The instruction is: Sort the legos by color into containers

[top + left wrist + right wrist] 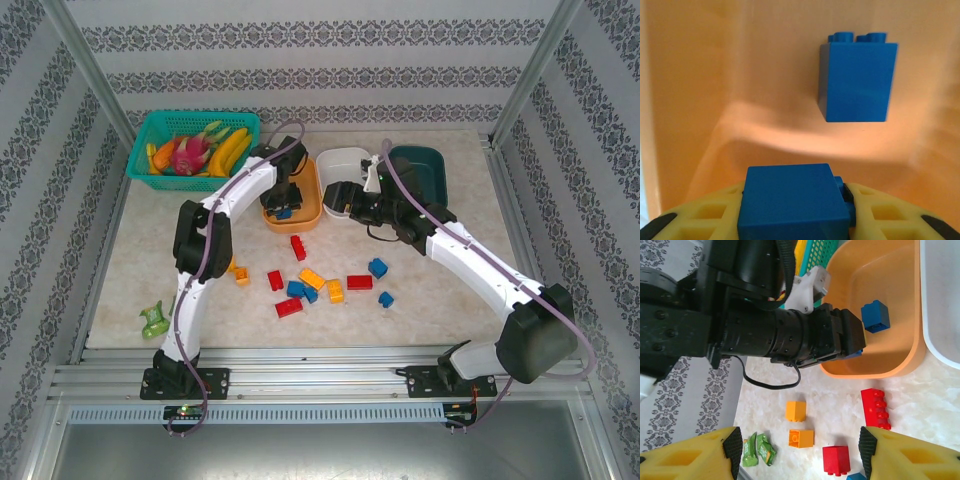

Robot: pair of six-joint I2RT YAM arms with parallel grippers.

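Left gripper (284,205) is clamping a blue brick (792,200) inside the orange tub (308,212) beside a sorted brick (857,82); right gripper (800,450) is gaping empty; many loose bricks (359,282) are lying outside.

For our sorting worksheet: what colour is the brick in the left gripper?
Blue; the brick shows best in the left wrist view.

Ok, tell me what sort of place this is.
Probably a robot lab test cell: aluminium posts frame patterned wall panels, a left arm and right arm are bolted to a rail at the table's edge, and the props are legos and a fruit basket.
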